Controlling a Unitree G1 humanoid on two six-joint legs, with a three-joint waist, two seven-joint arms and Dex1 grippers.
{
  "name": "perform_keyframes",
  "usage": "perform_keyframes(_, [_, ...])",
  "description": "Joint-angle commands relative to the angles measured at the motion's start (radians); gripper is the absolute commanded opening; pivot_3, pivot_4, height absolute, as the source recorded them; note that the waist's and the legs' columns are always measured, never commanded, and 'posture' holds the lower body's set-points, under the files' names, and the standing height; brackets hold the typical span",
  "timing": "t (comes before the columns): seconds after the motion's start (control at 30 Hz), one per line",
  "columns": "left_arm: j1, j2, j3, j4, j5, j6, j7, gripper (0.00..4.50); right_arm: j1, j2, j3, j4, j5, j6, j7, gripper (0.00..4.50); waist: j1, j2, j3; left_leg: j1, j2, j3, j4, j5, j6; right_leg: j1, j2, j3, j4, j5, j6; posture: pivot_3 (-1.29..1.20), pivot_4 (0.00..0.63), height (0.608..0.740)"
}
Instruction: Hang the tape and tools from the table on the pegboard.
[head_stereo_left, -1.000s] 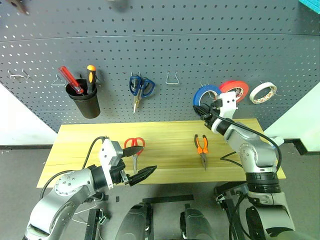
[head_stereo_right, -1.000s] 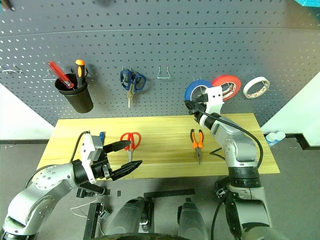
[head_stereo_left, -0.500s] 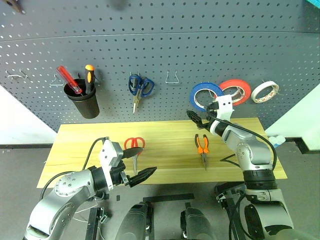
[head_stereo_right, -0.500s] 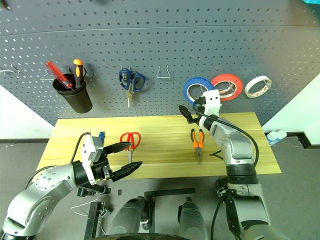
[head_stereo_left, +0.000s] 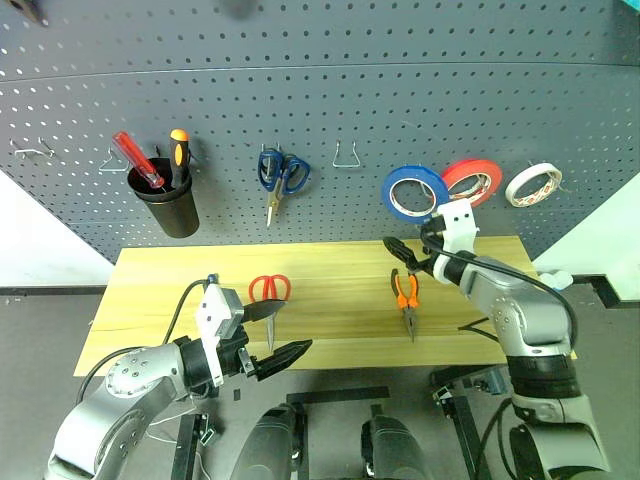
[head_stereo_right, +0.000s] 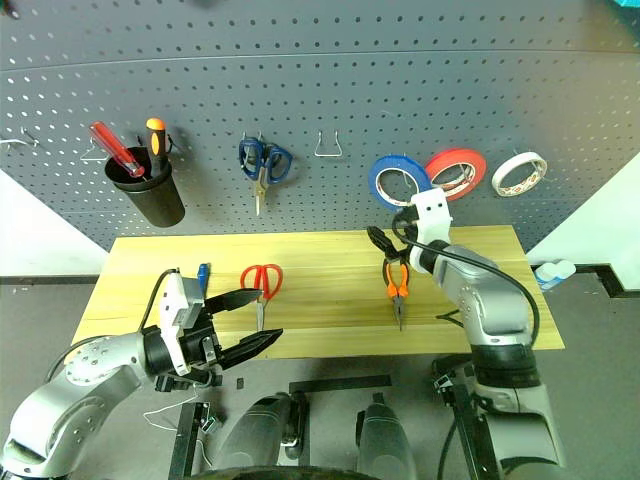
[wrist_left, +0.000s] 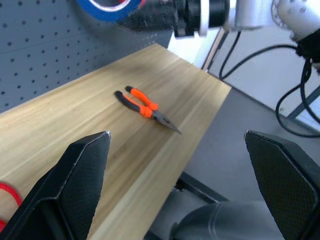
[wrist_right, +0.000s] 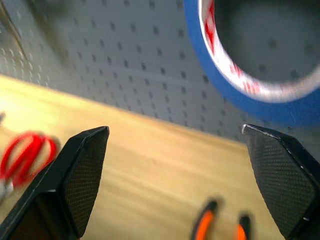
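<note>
Blue tape (head_stereo_left: 414, 193) hangs on the pegboard (head_stereo_left: 360, 110) just above the empty, open right hand (head_stereo_left: 408, 256), pliers (head_stereo_left: 404, 294) lying on the bench (head_stereo_left: 330, 320) directly below; left hand (head_stereo_left: 272, 335) open near the front edge beside the red-handled scissors (head_stereo_left: 268, 297).

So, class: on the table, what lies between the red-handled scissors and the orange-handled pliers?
Nothing: in the left eye view, bare wood of the table separates the red-handled scissors from the pliers.
</note>
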Motion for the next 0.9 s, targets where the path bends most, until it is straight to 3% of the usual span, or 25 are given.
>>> perform_keyframes(0.03, [0.028,-0.011,0.075,-0.079,-0.060,-0.056,-0.009,4.50,0.045,-0.034,-0.015,-0.083,0.013,0.044,0.014,4.47,0.000,0.000,0.000,0.000,0.000,0.000,0.000,0.000,0.000,0.000,0.000,0.000,0.000,0.000,0.000,0.09,0.186,0.740])
perform_keyframes(0.23, [0.098,-0.038,0.106,-0.096,-0.053,-0.134,-0.012,4.50,0.118,-0.088,-0.011,-0.099,-0.001,0.102,0.025,4.47,0.001,0.000,0.000,0.000,0.000,0.000,0.000,0.000,0.000,0.000,0.000,0.000,-0.001,-0.001,-0.002,0.10,0.182,0.740])
perform_keyframes(0.47, [0.120,-0.115,0.093,-0.085,-0.040,-0.238,-0.010,4.50,0.089,-0.091,0.035,-0.051,-0.037,0.172,-0.002,4.47,0.001,0.000,0.000,0.000,0.000,0.000,0.000,0.000,0.000,0.001,0.000,-0.001,-0.001,-0.001,-0.002,0.10,0.174,0.740])
perform_keyframes(0.9, [0.185,-0.134,0.073,-0.086,0.006,-0.287,0.013,4.50,-0.053,0.046,0.108,0.073,-0.084,0.273,-0.096,4.47,0.001,0.000,0.000,-0.001,0.000,0.000,0.000,0.000,0.000,0.000,0.000,-0.001,-0.001,-0.001,-0.001,0.12,0.190,0.740])
